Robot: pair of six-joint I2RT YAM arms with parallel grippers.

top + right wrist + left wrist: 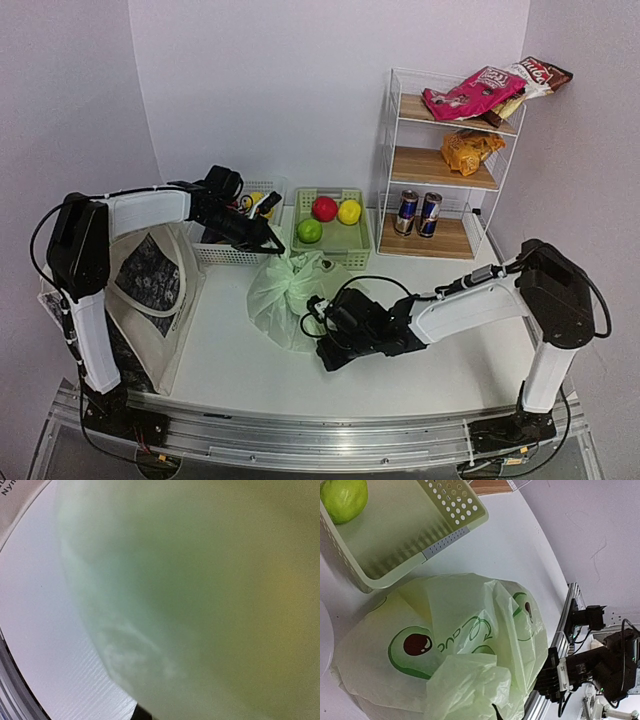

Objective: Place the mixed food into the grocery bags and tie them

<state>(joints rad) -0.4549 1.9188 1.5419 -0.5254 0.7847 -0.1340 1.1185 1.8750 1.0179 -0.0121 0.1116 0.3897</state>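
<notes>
The pale-green avocado-print plastic bag (283,295) stands bulging at mid-table. It fills much of the left wrist view (460,645) and the right wrist view (210,590). My left gripper (272,243) hovers over the bag's top, shut on bunched film that rises to its dark fingertip (496,714). My right gripper (322,312) presses against the bag's right side, shut with film over its jaws (142,714). The cream tote (150,280) with a dark printed panel lies open at the left. Two blue-silver cans (418,212) and an orange crisp packet (468,150) sit on the shelf.
A green basket (345,252) behind the bag holds red, yellow and green fruit; the green one (342,499) also shows in the left wrist view. A white basket (215,255) sits beside it. The wire shelf (440,165) at back right carries a pink packet (470,92) on top.
</notes>
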